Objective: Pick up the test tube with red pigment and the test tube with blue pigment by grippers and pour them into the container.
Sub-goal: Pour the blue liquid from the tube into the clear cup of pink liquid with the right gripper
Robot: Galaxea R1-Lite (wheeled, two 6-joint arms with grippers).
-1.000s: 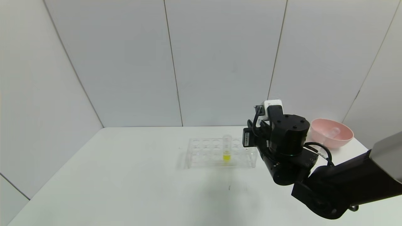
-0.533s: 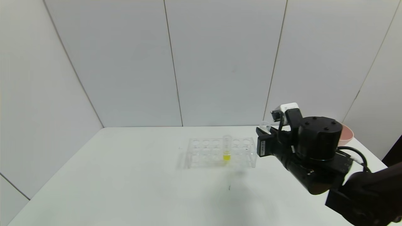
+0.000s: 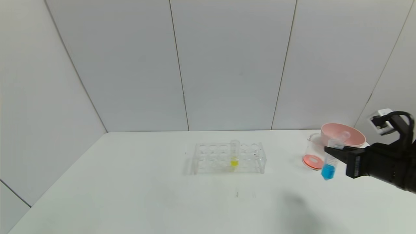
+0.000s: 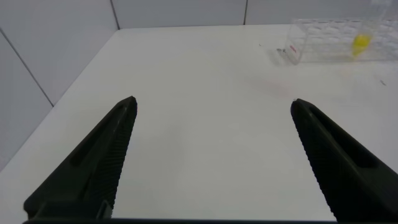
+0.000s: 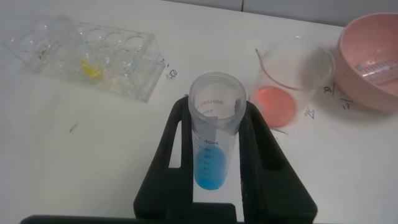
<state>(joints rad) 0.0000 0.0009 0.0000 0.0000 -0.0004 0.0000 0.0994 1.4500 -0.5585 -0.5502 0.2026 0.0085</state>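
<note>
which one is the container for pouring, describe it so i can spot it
On the white table, look right of the clear tube rack, beside the wide pink bowl. It is the small clear glass beaker, narrower than the bowl, with red-orange liquid at its bottom.

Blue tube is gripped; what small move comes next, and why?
Probably carry it over the container and tip. The right gripper holds the test tube with blue pigment nearly upright, just in front of the container, which already holds red liquid. The left gripper idles open, away from the work.

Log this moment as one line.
right gripper: holds blue tube upright | beaker: red liquid inside, blue unpoured | left gripper: open, idle
</note>
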